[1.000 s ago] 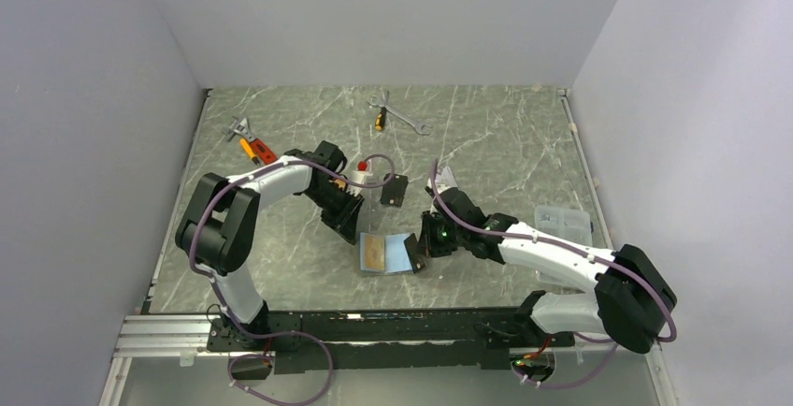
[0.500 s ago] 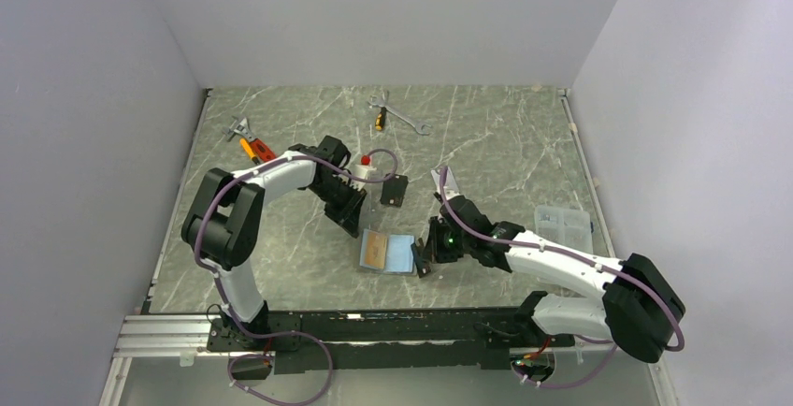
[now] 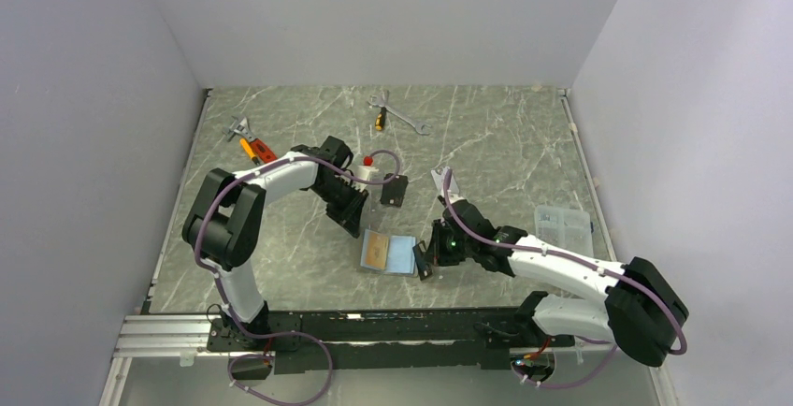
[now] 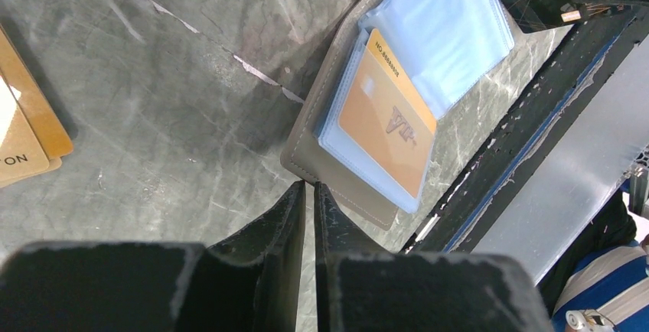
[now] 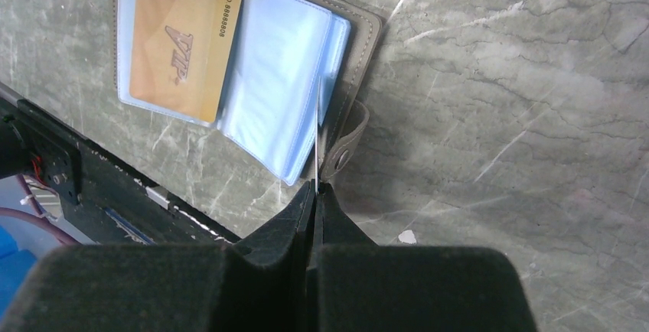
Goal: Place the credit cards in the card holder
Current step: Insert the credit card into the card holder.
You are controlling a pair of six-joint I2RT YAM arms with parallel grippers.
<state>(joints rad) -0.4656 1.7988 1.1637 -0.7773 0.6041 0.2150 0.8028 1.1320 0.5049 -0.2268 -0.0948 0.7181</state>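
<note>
Grey marble-look table (image 3: 486, 135), seemingly plain white walls (image 3: 393, 13).
</note>
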